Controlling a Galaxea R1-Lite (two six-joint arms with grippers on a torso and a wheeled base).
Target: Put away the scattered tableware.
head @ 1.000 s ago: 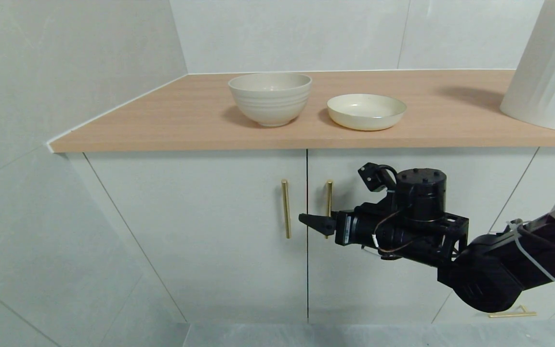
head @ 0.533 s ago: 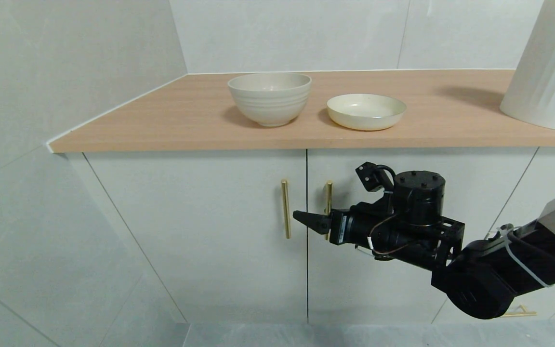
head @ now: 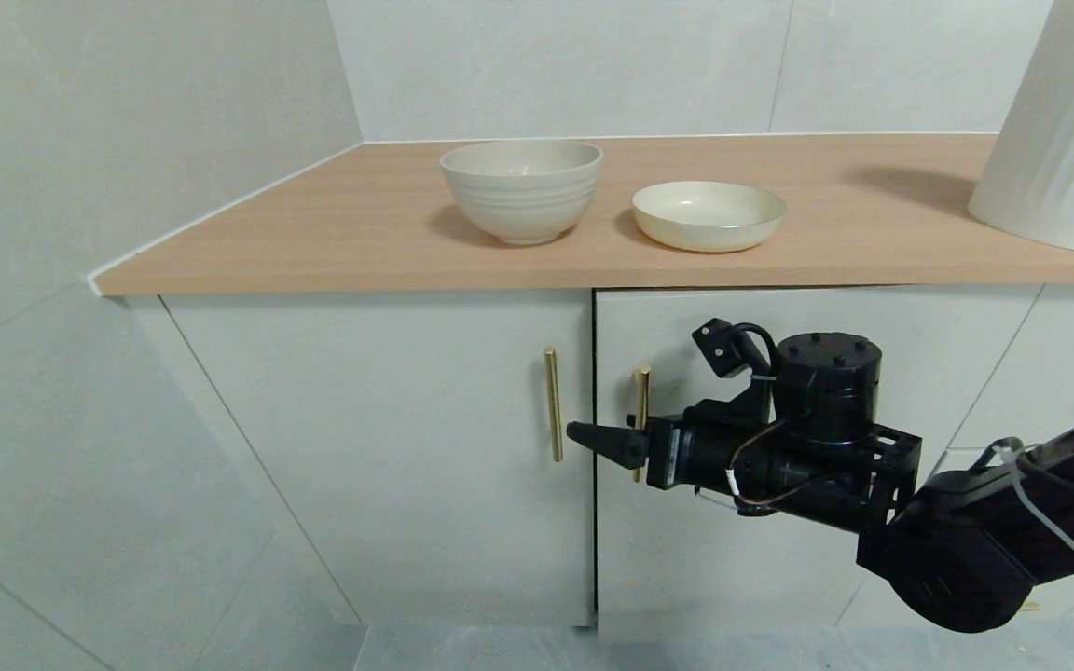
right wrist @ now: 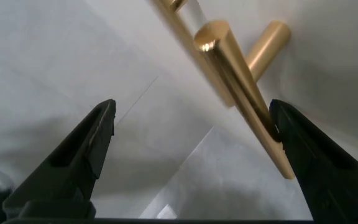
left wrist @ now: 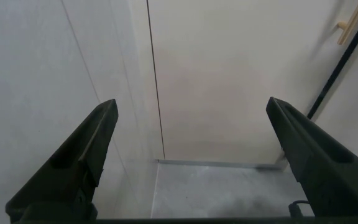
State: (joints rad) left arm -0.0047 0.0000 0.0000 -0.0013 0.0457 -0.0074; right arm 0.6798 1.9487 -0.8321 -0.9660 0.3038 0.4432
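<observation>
- Bowl (head: 522,189): stands upright on the wooden countertop (head: 332,233), towards its left half.
- Shallow plate (head: 709,215): rests on the same countertop just beside the bowl, on its right, and apart from it.
- Right gripper (head: 607,440): sits low in front of the cabinet, level with the right door's brass handle (head: 640,391). In the right wrist view its jaws are spread wide, with the handle (right wrist: 241,99) between them and close against one finger (right wrist: 309,168).
- Right door (head: 686,578): stands slightly ajar, proud of the left door (head: 388,447).
- Left gripper (left wrist: 191,137): jaws are spread wide and hold nothing. It faces a pale panel and grey floor.
- Tall white ribbed vessel (head: 1059,140): stands at the countertop's right end, well apart from the plate.
</observation>
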